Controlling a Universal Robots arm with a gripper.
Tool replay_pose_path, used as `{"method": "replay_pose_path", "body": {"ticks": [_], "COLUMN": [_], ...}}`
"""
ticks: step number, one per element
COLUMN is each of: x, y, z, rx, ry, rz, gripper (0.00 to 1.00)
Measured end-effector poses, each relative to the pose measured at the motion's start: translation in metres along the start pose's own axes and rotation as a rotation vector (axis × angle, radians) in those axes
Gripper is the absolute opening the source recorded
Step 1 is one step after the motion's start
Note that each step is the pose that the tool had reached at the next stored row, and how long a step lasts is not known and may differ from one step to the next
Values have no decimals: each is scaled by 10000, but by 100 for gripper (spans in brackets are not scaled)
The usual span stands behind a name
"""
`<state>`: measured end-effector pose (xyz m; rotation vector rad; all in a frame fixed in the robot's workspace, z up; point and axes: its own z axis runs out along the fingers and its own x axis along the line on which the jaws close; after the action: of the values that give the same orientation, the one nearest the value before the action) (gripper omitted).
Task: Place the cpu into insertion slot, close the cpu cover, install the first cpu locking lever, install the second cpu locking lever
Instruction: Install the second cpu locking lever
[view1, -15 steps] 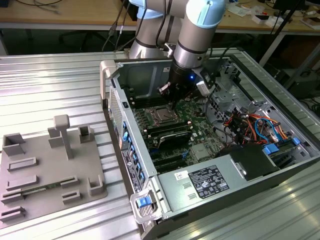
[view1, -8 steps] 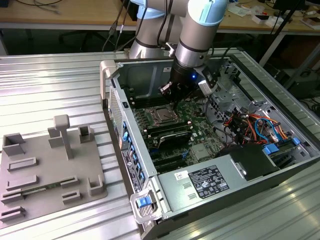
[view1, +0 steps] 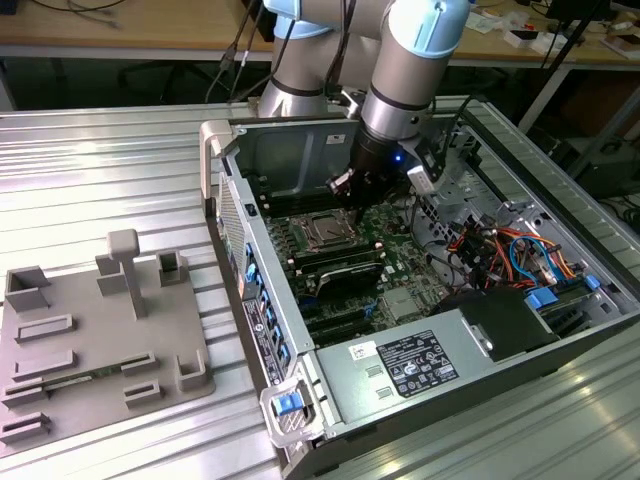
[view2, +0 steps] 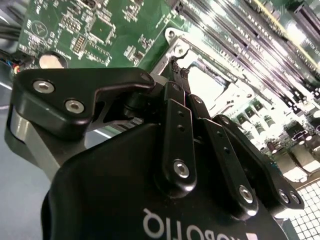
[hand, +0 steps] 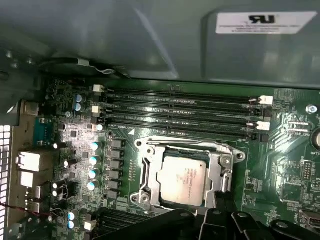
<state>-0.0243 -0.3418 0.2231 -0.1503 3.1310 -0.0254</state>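
Claw (view2: 176, 67) above covered cpu (hand: 181, 179), memory slots (hand: 180, 112) just beside.

The exterior view looks down at an angle from well back, taking in the open computer case (view1: 420, 300) at centre right, the arm (view1: 410, 70) coming in from the top of the frame, and a grey fixture plate (view1: 90, 340) at lower left. The first wrist view sits close above the motherboard (hand: 75, 150), facing down on it. The second wrist view is closer still (black gripper (view2: 182, 82) linkage across its lower half). Both wrist views share the socket (hand: 182, 175) area.
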Motion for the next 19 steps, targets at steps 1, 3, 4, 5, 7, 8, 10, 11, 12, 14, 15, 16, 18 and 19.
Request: {"method": "replay_pose_path", "body": {"ticks": [1, 3, 4, 5, 7, 8, 10, 11, 12, 14, 15, 16, 18, 19], "x": [-8, -11, -9, -8, -6, -5, 0, 2, 2, 5, 6, 8, 14, 16], "y": [-12, -47, -65, -88, -131, -147, -210, -234, -241, -249, -250, -249, -250, -250], "z": [0, 1, 1, 2, 2, 2, 4, 4, 4, 4, 4, 4, 2, -1], "rx": [24, 46, 51, 59, 79, 87, 120, 133, 138, 139, 139, 139, 139, 140], "ry": [5, 8, 8, 9, 11, 12, 15, 16, 17, 17, 16, 17, 17, 17], "rz": [0, 3, 5, 10, 17, 19, 24, 25, 25, 26, 26, 26, 25, 24], "gripper": [11, 11, 11, 11, 11, 11, 11, 11, 11, 11, 11, 11, 11, 11]}}
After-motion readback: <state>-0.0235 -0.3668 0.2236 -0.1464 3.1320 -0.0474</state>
